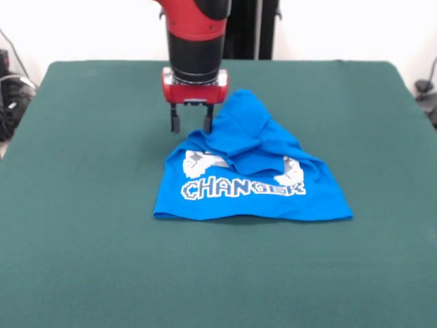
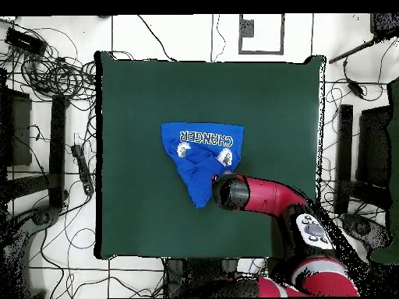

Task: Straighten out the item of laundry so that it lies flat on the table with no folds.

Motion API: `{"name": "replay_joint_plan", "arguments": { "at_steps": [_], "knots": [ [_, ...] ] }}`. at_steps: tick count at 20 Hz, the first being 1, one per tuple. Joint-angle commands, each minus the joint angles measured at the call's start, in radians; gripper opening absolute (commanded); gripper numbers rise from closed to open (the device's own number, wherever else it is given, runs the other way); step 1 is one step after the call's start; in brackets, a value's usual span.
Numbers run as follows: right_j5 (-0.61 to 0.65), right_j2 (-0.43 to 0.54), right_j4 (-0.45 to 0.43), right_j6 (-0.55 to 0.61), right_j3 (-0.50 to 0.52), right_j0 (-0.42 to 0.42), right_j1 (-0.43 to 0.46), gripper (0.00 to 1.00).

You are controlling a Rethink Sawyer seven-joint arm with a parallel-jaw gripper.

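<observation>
The bright blue T-shirt (image 1: pixel 252 178) lies crumpled near the middle of the dark green table (image 1: pixel 89 205). Its far part is folded forward in a heap over the print, so only "CHANGER" and bits of the white graphic show. Its near hem lies flat. My gripper (image 1: pixel 191 126) hangs just above the table at the shirt's far left edge, with its fingers apart and nothing between them. One fingertip (image 1: pixel 207 126) is right at the cloth's edge. In the overhead view the shirt (image 2: pixel 201 148) narrows to a point beside my arm's wrist (image 2: pixel 228 191), which hides the fingers.
Green table surface (image 2: pixel 132 101) extends wide on every side of the shirt. Cables and dark equipment (image 2: pixel 47 70) lie on the floor around the table's edges. My arm reaches in from the table's base side (image 2: pixel 312 233).
</observation>
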Motion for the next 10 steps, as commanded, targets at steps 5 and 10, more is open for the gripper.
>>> {"name": "replay_joint_plan", "arguments": {
  "at_steps": [5, 10],
  "knots": [
    [-0.050, 0.141, -0.034, 0.058, -0.042, 0.032, 0.033, 1.00],
    [-0.065, 0.136, -0.022, 0.085, -0.042, 0.056, 0.040, 1.00]
  ]
}}
